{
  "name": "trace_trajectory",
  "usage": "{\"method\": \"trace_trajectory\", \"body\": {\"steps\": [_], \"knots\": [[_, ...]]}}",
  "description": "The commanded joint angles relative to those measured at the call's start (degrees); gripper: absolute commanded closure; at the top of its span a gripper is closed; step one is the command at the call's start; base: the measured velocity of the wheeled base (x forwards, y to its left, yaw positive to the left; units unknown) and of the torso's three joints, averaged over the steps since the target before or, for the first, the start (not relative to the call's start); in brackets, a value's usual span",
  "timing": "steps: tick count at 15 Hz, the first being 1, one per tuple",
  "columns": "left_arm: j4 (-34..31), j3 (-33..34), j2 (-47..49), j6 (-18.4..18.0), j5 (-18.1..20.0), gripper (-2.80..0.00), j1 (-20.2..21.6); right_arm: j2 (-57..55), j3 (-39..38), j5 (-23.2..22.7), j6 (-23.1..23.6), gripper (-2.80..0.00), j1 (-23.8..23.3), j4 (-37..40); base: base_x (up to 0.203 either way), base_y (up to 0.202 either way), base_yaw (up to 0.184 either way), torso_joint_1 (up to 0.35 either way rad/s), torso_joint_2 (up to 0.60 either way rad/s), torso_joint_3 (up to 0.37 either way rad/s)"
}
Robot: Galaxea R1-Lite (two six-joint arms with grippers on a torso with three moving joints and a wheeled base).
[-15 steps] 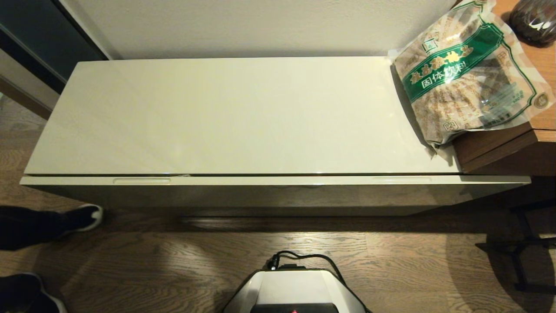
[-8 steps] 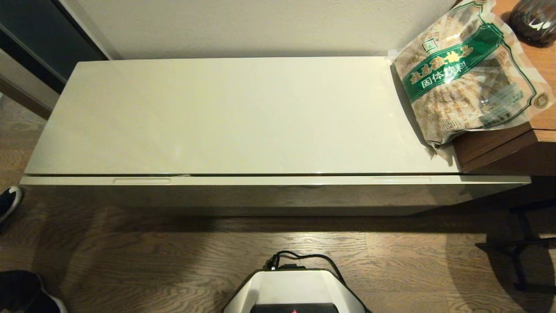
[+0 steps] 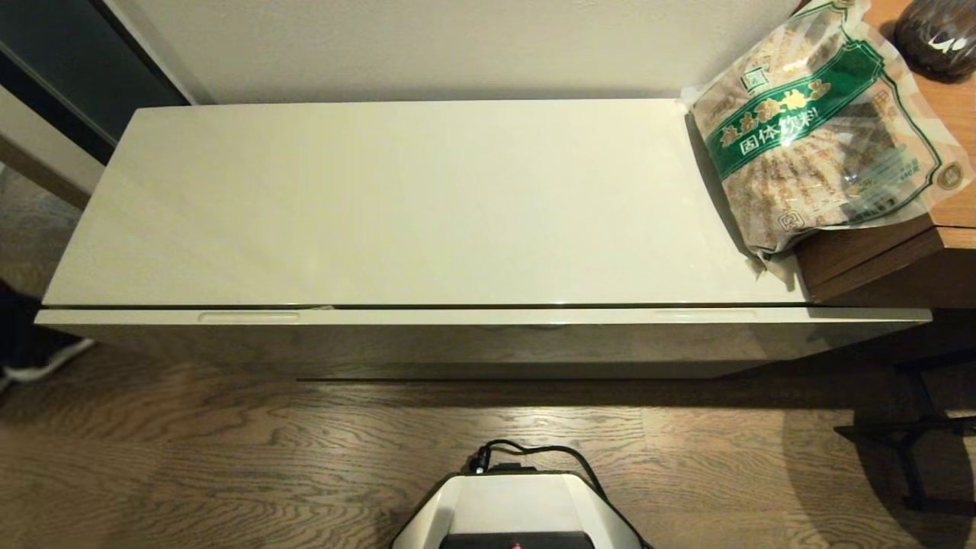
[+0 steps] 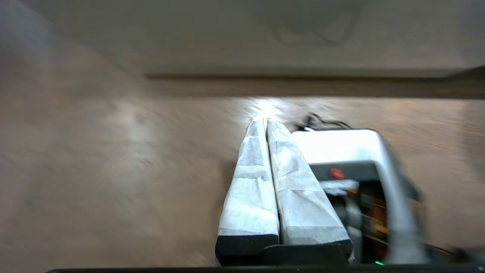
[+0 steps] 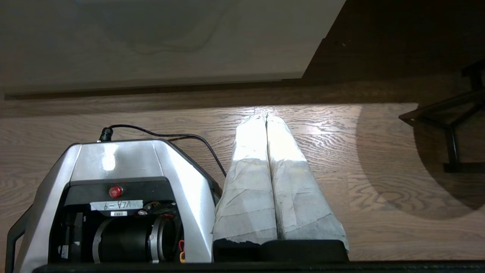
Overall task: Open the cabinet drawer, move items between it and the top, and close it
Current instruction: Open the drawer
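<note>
The cabinet drawer (image 3: pixel 480 316) is closed under the glossy cream top (image 3: pixel 396 206), with slim handle slots at its left (image 3: pixel 248 316) and right (image 3: pixel 705 314). The clear food bag (image 3: pixel 820 130) with a green band and brown contents leans at the far right, partly on the top and partly on the brown desk. The denim garment is out of view. Neither arm shows in the head view. My left gripper (image 4: pixel 264 120) is shut and empty, low over the floor beside the robot base. My right gripper (image 5: pixel 265 115) hangs shut and empty on the base's other side.
The brown wood-grain desk (image 3: pixel 900 252) adjoins the cabinet on the right, with a dark round object (image 3: pixel 938 34) on it. A black stand (image 3: pixel 915 442) sits on the floor at right. A person's shoe (image 3: pixel 38 358) is at the far left. The robot base (image 3: pixel 518 511) faces the cabinet.
The person's feet at the left have moved back toward the left edge. The left wrist view is blurred as if that arm is in motion. The cabinet and bag are unchanged.
</note>
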State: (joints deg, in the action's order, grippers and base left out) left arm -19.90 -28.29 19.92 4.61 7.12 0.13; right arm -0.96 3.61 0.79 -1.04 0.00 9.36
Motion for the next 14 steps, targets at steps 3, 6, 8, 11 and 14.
{"method": "trace_trajectory", "body": {"steps": [3,6,8,11,14], "knots": [[0.8,-9.6,24.0,8.1,9.3,0.00,0.0,-0.1,0.1,0.0,0.0,0.00,0.0,0.0,0.000,0.000,0.000,0.000,0.00,0.000],[12.6,-9.7,33.5,14.5,13.4,0.00,0.1,-0.1,0.1,0.0,0.0,0.00,0.0,0.0,0.000,0.000,0.000,0.000,0.00,0.000],[18.9,-8.5,38.4,15.2,11.5,0.00,0.2,-0.1,0.0,0.0,0.0,0.00,0.0,0.0,0.000,0.000,0.000,0.000,0.00,0.000],[23.8,-10.0,44.2,15.1,6.6,0.00,0.1,-0.1,0.1,0.0,0.0,0.00,0.0,0.0,0.000,0.000,0.000,0.000,0.00,0.000],[27.1,-14.3,46.8,11.4,3.3,0.00,0.0,-0.1,0.0,0.0,0.0,0.00,0.0,0.0,0.000,0.000,0.000,0.000,0.00,0.000]]}}
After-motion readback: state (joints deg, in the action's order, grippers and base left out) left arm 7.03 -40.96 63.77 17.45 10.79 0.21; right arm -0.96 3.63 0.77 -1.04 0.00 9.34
